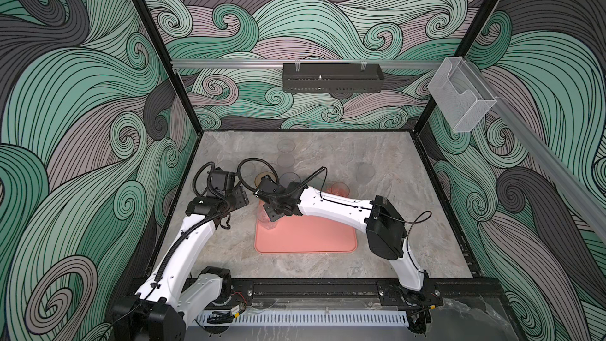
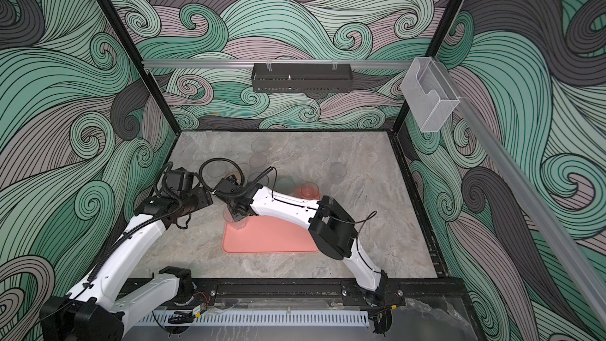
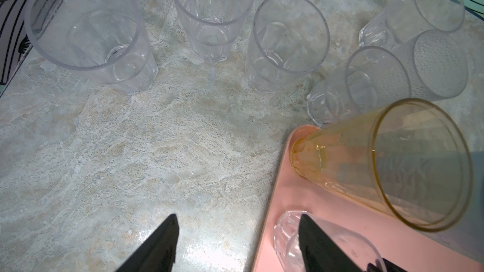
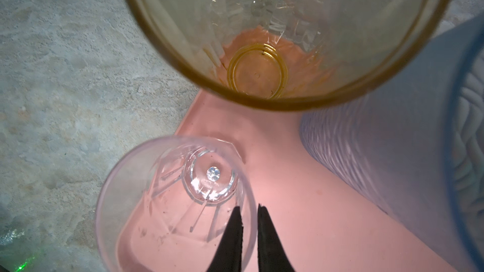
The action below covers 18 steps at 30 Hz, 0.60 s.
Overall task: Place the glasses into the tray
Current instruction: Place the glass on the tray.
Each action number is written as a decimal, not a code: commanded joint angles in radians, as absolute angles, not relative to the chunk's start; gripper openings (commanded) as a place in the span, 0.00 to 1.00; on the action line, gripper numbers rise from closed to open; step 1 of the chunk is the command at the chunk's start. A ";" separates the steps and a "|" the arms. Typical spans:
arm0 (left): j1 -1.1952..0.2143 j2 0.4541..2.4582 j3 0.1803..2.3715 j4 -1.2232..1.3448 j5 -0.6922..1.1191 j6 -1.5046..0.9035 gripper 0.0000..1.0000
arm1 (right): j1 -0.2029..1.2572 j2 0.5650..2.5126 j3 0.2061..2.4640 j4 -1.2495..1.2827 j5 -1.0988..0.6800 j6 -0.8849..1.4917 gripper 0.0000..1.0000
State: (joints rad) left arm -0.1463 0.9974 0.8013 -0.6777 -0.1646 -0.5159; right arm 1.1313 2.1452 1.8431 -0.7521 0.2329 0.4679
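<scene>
In the right wrist view the right gripper (image 4: 250,209) sits at the lower middle of the frame. Its two black fingers straddle the rim wall of a clear glass (image 4: 175,205), one inside the mouth and one outside. They stand very close together, and we cannot tell whether they pinch the wall or are free of it.

The glass stands upright on the tray (image 4: 288,174) by its left edge, with its mouth toward the camera. Its long axis runs up toward the pincer, so we judge a withdrawal must go straight up. The amber glass (image 4: 262,35) stands just above it in frame.

In the left wrist view the left gripper (image 3: 237,217) is spread wide and empty. The clear glasses on the table (image 3: 288,40) stand upright across the upper frame, so we judge the left arm nearer them.
</scene>
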 commanded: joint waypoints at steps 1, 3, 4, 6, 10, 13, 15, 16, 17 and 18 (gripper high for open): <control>-0.146 1.005 0.838 -0.677 -0.174 -0.507 0.75 | 1.135 2.106 1.836 -0.731 0.214 0.448 0.19; -0.146 1.017 0.856 -0.678 -0.174 -0.502 0.75 | 1.131 2.077 1.835 -0.730 0.208 0.443 0.22; -0.146 1.024 0.867 -0.682 -0.178 -0.495 0.75 | 1.131 2.058 1.831 -0.731 0.207 0.441 0.24; -0.146 1.032 0.897 -0.695 -0.191 -0.474 0.75 | 1.124 2.016 1.818 -0.727 0.213 0.431 0.27; -0.145 1.055 0.994 -0.731 -0.220 -0.394 0.75 | 1.093 1.928 1.796 -0.723 0.218 0.404 0.31; -0.145 1.084 1.066 -0.748 -0.228 -0.350 0.75 | 1.061 1.876 1.799 -0.723 0.217 0.382 0.33; -0.146 1.100 1.098 -0.747 -0.235 -0.335 0.75 | 1.033 1.847 1.798 -0.711 0.213 0.374 0.35; -0.146 1.113 1.109 -0.741 -0.242 -0.333 0.75 | 1.017 1.837 1.801 -0.705 0.215 0.368 0.36; -0.144 1.126 1.119 -0.731 -0.242 -0.334 0.75 | 0.998 1.835 1.809 -0.704 0.216 0.360 0.37; -0.145 1.140 1.126 -0.721 -0.233 -0.333 0.76 | 0.980 1.838 1.818 -0.703 0.211 0.354 0.38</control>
State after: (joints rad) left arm -0.1463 1.1061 1.0935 -0.7040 -0.2096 -0.3695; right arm 1.0206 1.8324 1.8023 -0.7082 0.2070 0.3874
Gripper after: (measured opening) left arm 0.755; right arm 0.371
